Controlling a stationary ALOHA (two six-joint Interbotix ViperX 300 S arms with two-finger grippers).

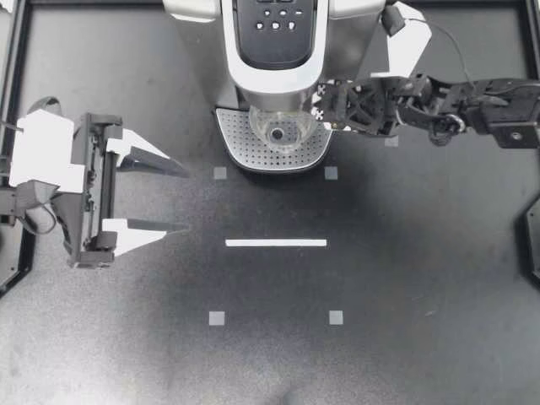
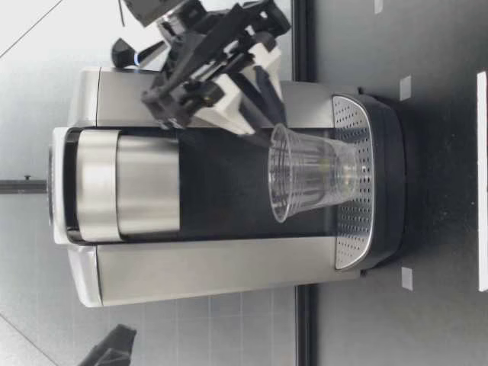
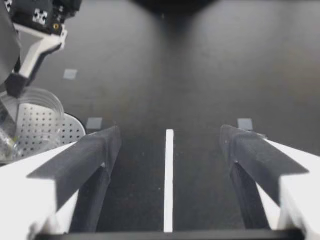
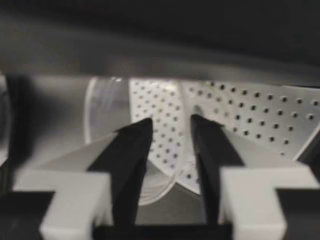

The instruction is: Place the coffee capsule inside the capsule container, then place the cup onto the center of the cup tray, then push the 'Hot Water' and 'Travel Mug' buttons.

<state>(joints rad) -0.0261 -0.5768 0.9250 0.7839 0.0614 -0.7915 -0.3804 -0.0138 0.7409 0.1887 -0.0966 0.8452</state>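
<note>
Cup (image 1: 277, 129), just one, stands on one tray (image 1: 240, 145)

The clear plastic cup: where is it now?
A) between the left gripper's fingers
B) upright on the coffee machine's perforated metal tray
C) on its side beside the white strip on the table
B: the top view shows the clear plastic cup on the perforated metal tray of the silver coffee machine, and the low view shows it upright there; my left gripper is open and empty.
</note>
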